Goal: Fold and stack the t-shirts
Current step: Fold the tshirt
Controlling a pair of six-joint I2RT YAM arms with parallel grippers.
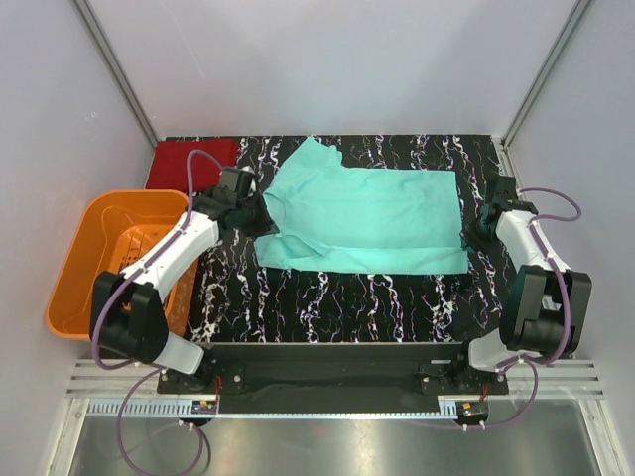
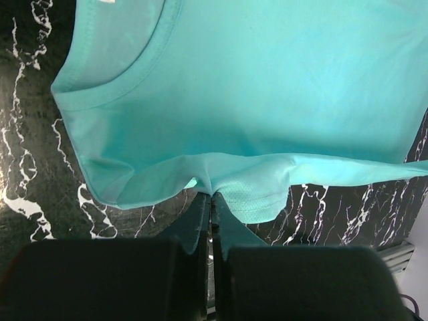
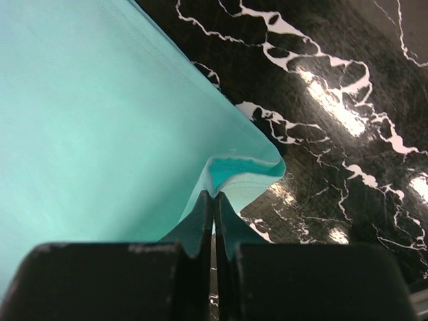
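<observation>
The teal-green t-shirt (image 1: 367, 218) lay spread flat on the marbled table (image 1: 327, 307), collar leftward. The left gripper (image 2: 210, 200), its arm reaching forward and slanting inward, was pinched on a fold by the collar; the right gripper (image 3: 214, 197), its arm reaching forward, was clamped on a hem corner. The dark red t-shirt (image 1: 193, 159) lay far left, behind the orange basket (image 1: 69, 288)
</observation>
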